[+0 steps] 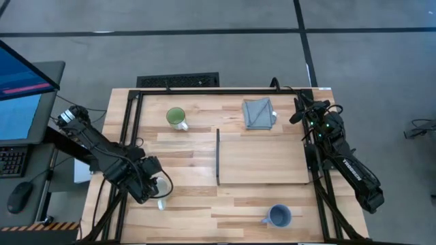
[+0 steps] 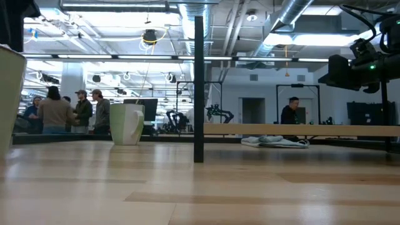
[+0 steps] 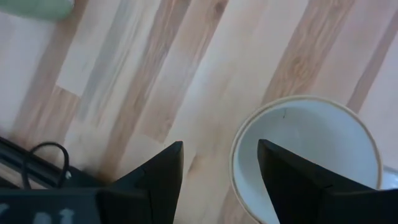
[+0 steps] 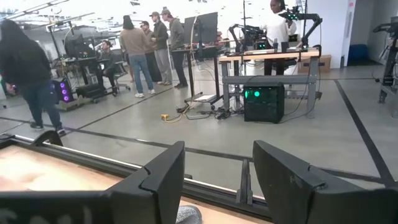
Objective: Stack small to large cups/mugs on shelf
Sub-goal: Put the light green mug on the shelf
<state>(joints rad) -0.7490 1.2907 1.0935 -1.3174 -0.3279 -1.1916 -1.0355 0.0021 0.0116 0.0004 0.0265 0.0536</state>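
Note:
The cream-white mug (image 1: 163, 186) (image 3: 311, 155) stands upright on the tabletop near the left edge. My left gripper (image 1: 154, 186) (image 3: 219, 146) is open above it, pointing steeply down. One finger (image 3: 292, 180) is over the mug's hollow and the other (image 3: 158, 180) is outside its wall; I see no touch. The white mug with green inside (image 1: 176, 118) (image 2: 127, 124) stands at the far left. The blue-grey mug (image 1: 278, 216) sits near the front edge. The shelf (image 1: 266, 160) lies at mid-right, bare. My right gripper (image 1: 296, 116) (image 4: 217, 180) waits open at the far right.
A folded grey cloth (image 1: 259, 113) (image 2: 275, 142) lies behind the shelf at the far edge. A dark upright strip (image 1: 218, 156) (image 2: 199, 87) marks the shelf's left short edge. A black frame (image 1: 129, 136) runs around the tabletop. People stand in the room beyond.

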